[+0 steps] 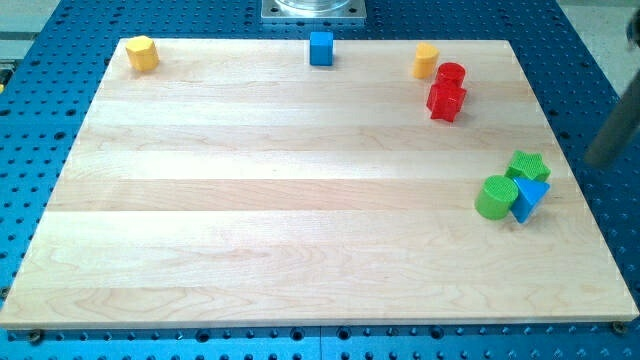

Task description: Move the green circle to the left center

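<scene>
Blocks (494, 197): 2 green, 2 blue, 2 red, 2 yellow.
</scene>
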